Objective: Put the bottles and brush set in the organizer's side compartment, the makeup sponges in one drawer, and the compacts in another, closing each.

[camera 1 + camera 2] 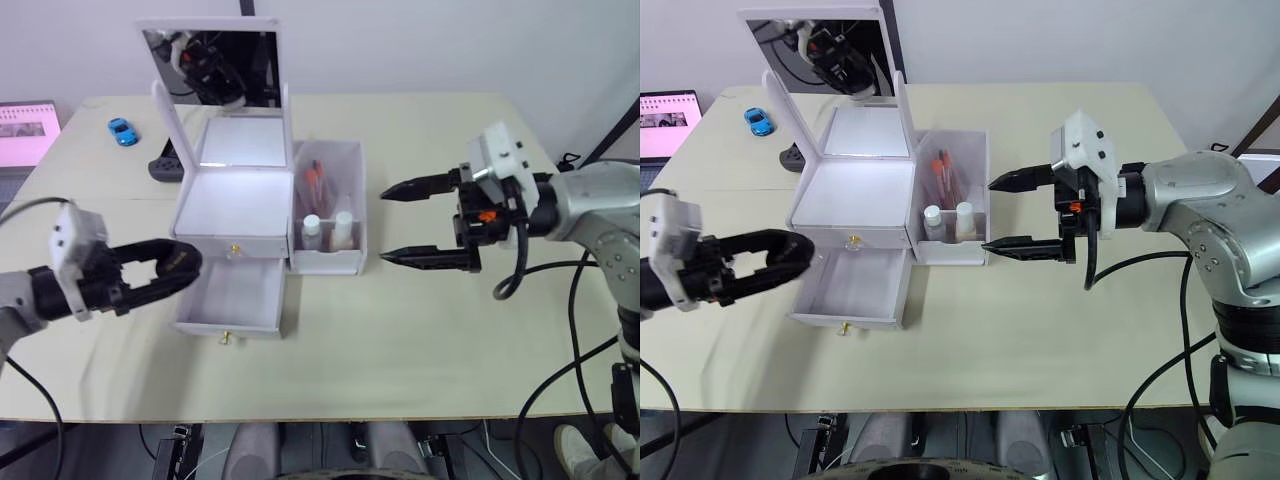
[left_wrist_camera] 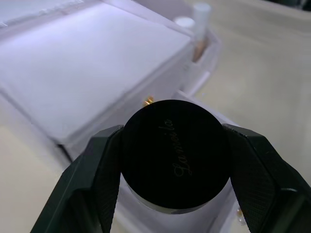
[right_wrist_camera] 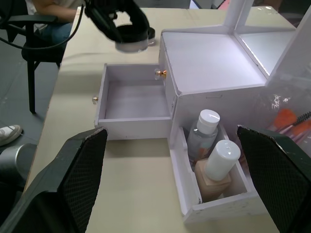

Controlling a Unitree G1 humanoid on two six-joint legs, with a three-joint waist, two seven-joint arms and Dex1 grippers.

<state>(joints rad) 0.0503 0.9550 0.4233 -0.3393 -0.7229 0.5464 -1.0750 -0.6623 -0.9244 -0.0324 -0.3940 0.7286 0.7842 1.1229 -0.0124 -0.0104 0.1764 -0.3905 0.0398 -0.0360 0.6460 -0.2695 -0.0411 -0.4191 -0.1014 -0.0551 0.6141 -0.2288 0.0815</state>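
Left pincer (image 1: pixel 178 262): gripping a black round compact (image 2: pixel 175 154) between both fingers, at the lower left of the head view, beside the open drawer (image 1: pixel 236 296).
Right pincer (image 1: pixel 408 224): standing wide and carrying nothing, right of centre, near the side compartment (image 1: pixel 330 208).
Step in hand: judged to be the compacts stage; bottles (image 3: pixel 208 158) and brush set (image 1: pixel 315 180) are already sitting in the side compartment.
Next move: calling for carrying the compact over the drawer, lowering and releasing.
Compact orientation: lying flat, lid facing up; round, so showing no long axis.
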